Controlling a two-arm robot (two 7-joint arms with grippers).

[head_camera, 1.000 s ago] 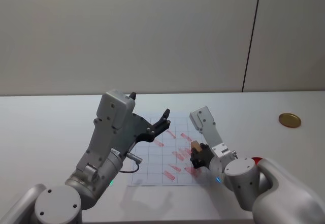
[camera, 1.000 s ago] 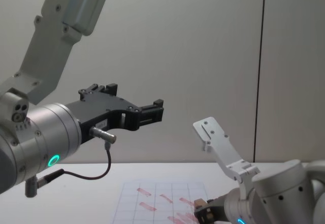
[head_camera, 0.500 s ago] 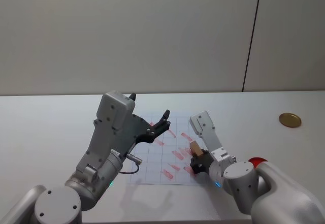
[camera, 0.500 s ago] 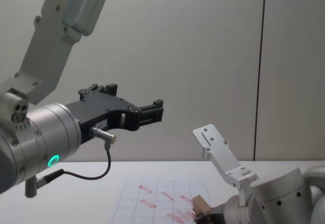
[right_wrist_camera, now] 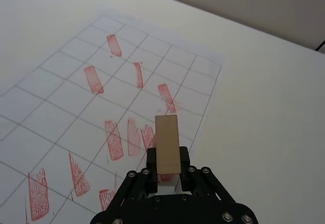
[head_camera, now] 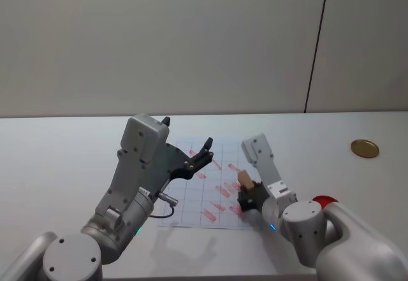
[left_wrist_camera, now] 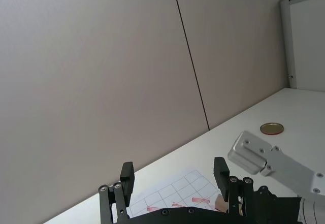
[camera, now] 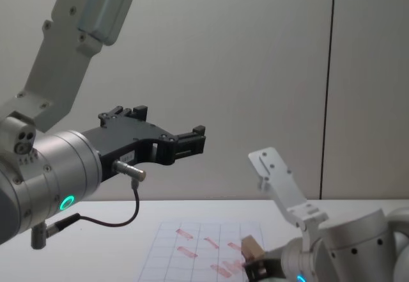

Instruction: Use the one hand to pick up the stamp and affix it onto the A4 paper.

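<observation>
Both right gripper (right_wrist_camera: 168,159) jaws pinch the stamp (right_wrist_camera: 167,135) over the A4 paper (right_wrist_camera: 76,112), probably for another print; left gripper (left_wrist_camera: 173,169) raised, idle, open.

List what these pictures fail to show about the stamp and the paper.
- Stamping face of the light tan wooden stamp block: right wrist view, beneath the block and the right tool shut on it; contact with the white gridded paper cannot be told.
- Flat red round thing: head view, mostly behind the right arm.
- Paper's near edge: chest view, cut off at the bottom.
- Part of the paper: head view, covered by the open, raised left tool.
</observation>
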